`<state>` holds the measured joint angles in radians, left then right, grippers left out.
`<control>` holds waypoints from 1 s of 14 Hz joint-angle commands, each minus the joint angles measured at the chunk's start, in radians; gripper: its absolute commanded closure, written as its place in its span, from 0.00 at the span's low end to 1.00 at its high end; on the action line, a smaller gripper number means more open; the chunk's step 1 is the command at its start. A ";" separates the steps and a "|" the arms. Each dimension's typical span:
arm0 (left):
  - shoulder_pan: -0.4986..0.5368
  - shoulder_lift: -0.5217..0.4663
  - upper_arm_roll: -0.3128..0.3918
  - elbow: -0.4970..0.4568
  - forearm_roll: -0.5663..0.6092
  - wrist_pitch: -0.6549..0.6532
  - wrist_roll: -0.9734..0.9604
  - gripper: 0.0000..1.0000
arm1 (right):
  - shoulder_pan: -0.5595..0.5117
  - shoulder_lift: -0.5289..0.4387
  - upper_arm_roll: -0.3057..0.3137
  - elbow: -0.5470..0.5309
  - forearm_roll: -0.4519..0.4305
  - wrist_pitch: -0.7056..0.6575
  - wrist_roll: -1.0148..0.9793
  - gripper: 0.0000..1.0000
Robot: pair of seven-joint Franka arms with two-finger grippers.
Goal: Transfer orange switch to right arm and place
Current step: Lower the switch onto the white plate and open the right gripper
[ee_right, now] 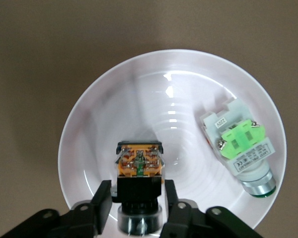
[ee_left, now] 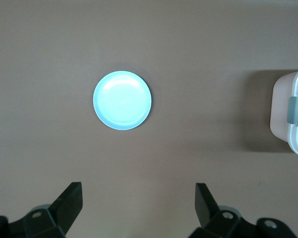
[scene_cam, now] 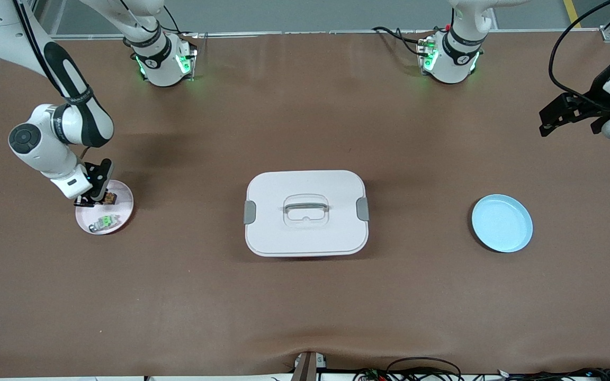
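The orange switch (ee_right: 139, 168), a black block with an orange middle, stands in the pale pink plate (scene_cam: 124, 210) at the right arm's end of the table. My right gripper (ee_right: 138, 191) is down over that plate (ee_right: 89, 114). Its fingers (ee_right: 103, 196) flank the switch's black body with a thin gap on each side, so it is open and not gripping. In the front view the switch (scene_cam: 109, 198) sits beside the right gripper (scene_cam: 93, 201). My left gripper (scene_cam: 546, 127) hangs open and empty in the air at the left arm's end, with the left arm waiting.
A pale switch with a green middle (ee_right: 241, 146) lies in the same pink plate. A white lidded box (scene_cam: 306, 211) with a handle stands mid-table. A light blue plate (scene_cam: 502, 223) lies toward the left arm's end and shows below the left gripper (ee_left: 139, 198).
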<state>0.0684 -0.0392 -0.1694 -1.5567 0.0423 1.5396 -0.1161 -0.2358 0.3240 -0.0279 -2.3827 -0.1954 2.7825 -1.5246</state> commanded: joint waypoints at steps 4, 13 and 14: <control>-0.002 -0.021 0.002 -0.016 -0.019 0.005 -0.005 0.00 | -0.017 -0.019 0.025 -0.001 -0.007 0.014 0.108 0.00; -0.002 -0.011 0.002 -0.017 -0.018 0.011 -0.005 0.00 | -0.011 -0.060 0.056 0.040 -0.009 0.025 1.211 0.00; -0.001 -0.011 0.002 -0.017 -0.019 0.014 -0.005 0.00 | -0.010 -0.060 0.057 0.042 -0.009 0.026 1.306 0.00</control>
<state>0.0682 -0.0390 -0.1695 -1.5603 0.0423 1.5397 -0.1164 -0.2353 0.2779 0.0156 -2.3398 -0.1958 2.8080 -0.3979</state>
